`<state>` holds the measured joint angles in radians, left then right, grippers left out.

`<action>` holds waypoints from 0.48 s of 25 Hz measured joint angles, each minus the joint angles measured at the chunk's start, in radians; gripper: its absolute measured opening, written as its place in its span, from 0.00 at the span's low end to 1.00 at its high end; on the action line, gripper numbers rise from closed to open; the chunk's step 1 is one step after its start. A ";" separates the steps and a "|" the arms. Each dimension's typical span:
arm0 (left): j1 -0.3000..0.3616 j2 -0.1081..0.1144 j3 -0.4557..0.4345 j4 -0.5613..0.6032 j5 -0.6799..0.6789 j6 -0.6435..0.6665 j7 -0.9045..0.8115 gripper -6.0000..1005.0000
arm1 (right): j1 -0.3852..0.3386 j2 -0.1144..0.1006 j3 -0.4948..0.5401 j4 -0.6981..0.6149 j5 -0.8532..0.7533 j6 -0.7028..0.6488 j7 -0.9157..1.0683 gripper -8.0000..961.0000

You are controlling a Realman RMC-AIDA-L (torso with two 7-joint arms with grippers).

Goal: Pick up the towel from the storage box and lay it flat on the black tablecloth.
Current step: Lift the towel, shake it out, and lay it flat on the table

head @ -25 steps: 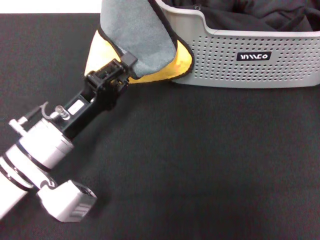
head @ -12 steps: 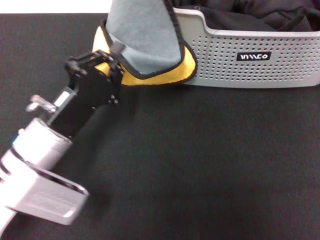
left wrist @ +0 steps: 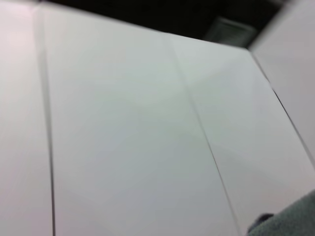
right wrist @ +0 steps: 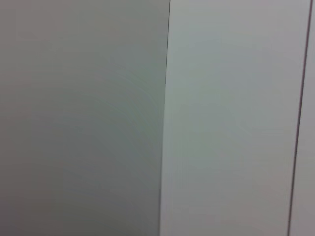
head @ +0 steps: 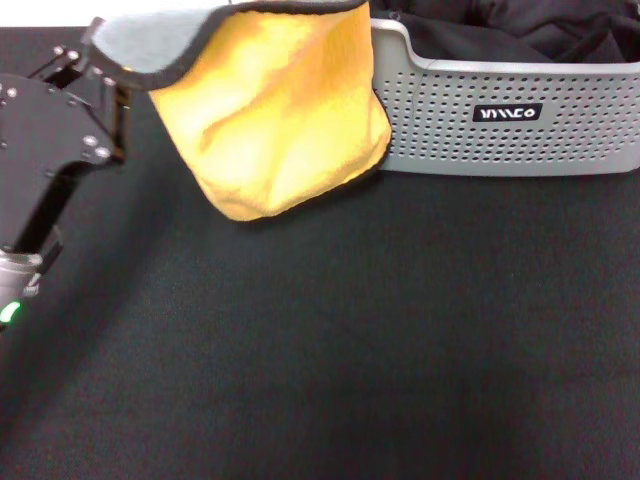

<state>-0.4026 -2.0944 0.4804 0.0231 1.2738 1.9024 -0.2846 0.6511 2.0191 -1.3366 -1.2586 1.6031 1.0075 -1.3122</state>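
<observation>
The towel (head: 275,110) hangs in the air at the storage box's left end, yellow-orange face toward me, with its grey side folded over along the top. Its lower edge hangs just above the black tablecloth (head: 350,350). My left gripper (head: 92,62) is raised at the far left and is shut on the towel's grey top corner. In the left wrist view only a grey corner of the towel (left wrist: 290,223) shows. The storage box (head: 500,140), light grey and perforated, stands at the back right. My right gripper is out of view.
A black cloth bundle (head: 500,30) fills the box. A black label with white letters (head: 509,112) is on the box's front wall. The tablecloth spreads wide in front of the box. Both wrist views show pale flat panels.
My left arm has risen and swung left, lifting a corner of the towel. The towel has opened out, and its yellow face now shows instead of the grey one.
</observation>
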 joint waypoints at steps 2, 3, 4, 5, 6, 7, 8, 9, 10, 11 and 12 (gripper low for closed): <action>0.012 0.001 0.009 0.050 0.009 -0.026 -0.182 0.06 | -0.016 -0.001 0.000 -0.005 0.023 0.017 -0.006 0.04; 0.017 0.002 0.014 0.067 0.023 -0.044 -0.234 0.06 | -0.028 0.000 0.000 -0.015 0.033 0.027 -0.009 0.04; 0.020 0.002 0.018 0.078 0.034 -0.057 -0.266 0.06 | -0.031 0.000 0.001 -0.021 0.034 0.028 -0.009 0.04; 0.024 0.002 0.021 0.085 0.052 -0.076 -0.291 0.06 | -0.034 0.000 0.001 -0.031 0.035 0.029 -0.010 0.04; 0.026 0.002 0.021 0.089 0.069 -0.089 -0.288 0.06 | -0.037 0.001 0.001 -0.044 0.035 0.031 -0.010 0.04; 0.028 0.002 0.022 0.096 0.100 -0.111 -0.278 0.06 | -0.039 0.001 0.003 -0.058 0.037 0.032 -0.010 0.04; 0.028 0.002 0.022 0.099 0.112 -0.119 -0.276 0.06 | -0.040 0.002 0.006 -0.069 0.041 0.032 -0.010 0.04; 0.028 0.002 0.022 0.109 0.150 -0.142 -0.270 0.06 | -0.041 0.002 0.012 -0.084 0.044 0.032 -0.010 0.04; 0.027 0.002 0.023 0.116 0.180 -0.160 -0.267 0.06 | -0.044 0.003 0.019 -0.100 0.048 0.031 -0.010 0.04; 0.024 0.002 0.023 0.120 0.215 -0.176 -0.262 0.06 | -0.045 0.003 0.026 -0.115 0.051 0.028 -0.010 0.04; 0.022 0.002 0.023 0.122 0.243 -0.190 -0.255 0.06 | -0.044 0.003 0.032 -0.127 0.052 0.026 -0.010 0.04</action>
<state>-0.3806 -2.0925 0.5032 0.1456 1.5171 1.7127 -0.5397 0.6074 2.0220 -1.3045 -1.3853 1.6547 1.0336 -1.3222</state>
